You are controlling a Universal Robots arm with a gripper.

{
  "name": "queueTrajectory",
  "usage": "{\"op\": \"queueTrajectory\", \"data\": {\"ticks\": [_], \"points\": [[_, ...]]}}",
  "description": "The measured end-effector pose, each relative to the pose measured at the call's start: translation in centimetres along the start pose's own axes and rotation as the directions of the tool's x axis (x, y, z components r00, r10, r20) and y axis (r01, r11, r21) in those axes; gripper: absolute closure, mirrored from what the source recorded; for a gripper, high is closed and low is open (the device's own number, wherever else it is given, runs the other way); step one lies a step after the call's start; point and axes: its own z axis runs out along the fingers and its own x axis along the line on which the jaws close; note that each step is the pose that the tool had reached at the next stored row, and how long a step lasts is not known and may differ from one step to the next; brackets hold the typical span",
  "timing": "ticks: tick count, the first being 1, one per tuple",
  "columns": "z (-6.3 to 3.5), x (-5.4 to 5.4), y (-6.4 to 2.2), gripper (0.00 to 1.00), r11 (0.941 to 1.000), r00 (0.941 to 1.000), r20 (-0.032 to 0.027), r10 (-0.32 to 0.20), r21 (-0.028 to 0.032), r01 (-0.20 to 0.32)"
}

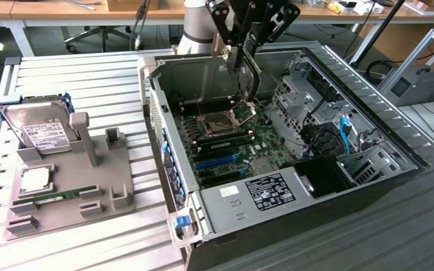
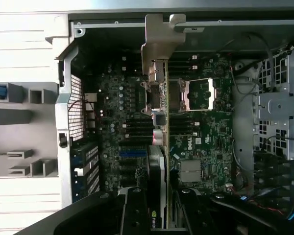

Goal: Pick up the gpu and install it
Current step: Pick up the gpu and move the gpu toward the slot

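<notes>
1. The gripper [image 2: 160, 197] is nearest the wrist camera. Its two black fingers [image 2: 137, 205] are clamped on the gpu [image 2: 158, 161], one on each flat face.
2. The gpu is seen edge-on, with its silvery metal end bracket [image 2: 159, 41] at the far end. A small green-and-white logo mark [image 2: 153, 219] sits on the card between the fingers; its lettering is too small to read.
3. "DELL" is printed in white on the motherboard [image 2: 202, 139], just beside the card's edge.
4. In the exterior view the gripper [image 1: 241, 51] holds the gpu [image 1: 246, 82] upright inside the open computer case [image 1: 368, 121], above the CPU socket [image 1: 221, 119]. I cannot tell whether the card's lower end touches the board.
5. The case walls stand well apart from the card on both sides. The blue slots [image 1: 215, 162] lie nearer the case's front end.
6. A black-and-white label [image 1: 270, 192] on the case and the hard drive [image 1: 40, 132] sticker are unreadable.
</notes>
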Motion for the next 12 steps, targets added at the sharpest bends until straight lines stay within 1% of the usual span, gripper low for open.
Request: {"op": "queueTrajectory", "data": {"ticks": [2, 3, 12], "points": [[0.02, -0.8, 0.02, 0.73, 1.0000, 1.0000, 0.0000, 0.000, 0.0000, 0.000], [0.03, -1.5, 0.04, 0.73, 1.0000, 1.0000, -0.0001, 0.000, 0.0000, 0.000], [0.10, -4.8, 0.14, 0.73, 1.0000, 1.0000, 0.0000, 0.000, 0.0000, 0.000]]}}
